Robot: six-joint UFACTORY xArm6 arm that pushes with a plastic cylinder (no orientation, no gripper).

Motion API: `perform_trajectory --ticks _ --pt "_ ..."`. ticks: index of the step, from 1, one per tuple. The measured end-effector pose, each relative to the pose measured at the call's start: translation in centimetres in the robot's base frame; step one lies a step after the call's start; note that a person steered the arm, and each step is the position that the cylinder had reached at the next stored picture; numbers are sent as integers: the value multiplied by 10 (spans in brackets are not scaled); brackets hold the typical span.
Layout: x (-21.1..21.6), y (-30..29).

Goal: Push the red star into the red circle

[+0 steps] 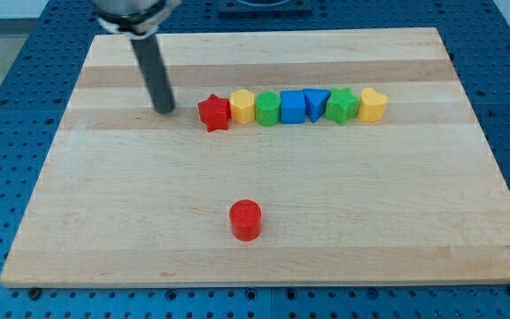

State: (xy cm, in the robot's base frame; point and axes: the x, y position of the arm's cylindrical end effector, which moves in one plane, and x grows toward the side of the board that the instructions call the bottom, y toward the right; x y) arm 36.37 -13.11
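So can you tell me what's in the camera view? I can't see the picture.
My tip sits just to the view's left of the red star, which starts a row of seven blocks: yellow block, green block, blue block, blue triangle, green star, yellow heart. The red circle stands alone near the wooden board's bottom.

Dark rod (153,66) cut off by the view's top, blurry up there too. Blue triangular block (318,104) partly hidden between neighbours, shape hard to call.
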Motion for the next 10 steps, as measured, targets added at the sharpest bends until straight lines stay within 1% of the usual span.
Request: perform_trajectory --ticks 1,2,3,4,5,6,7,8,9,10 --pt "0 40" --pt "12 55" --pt "41 55" --pt "56 72" --pt "66 111" --pt "90 133" --pt "115 133" --pt "130 134" --pt "130 136" --pt "135 98"
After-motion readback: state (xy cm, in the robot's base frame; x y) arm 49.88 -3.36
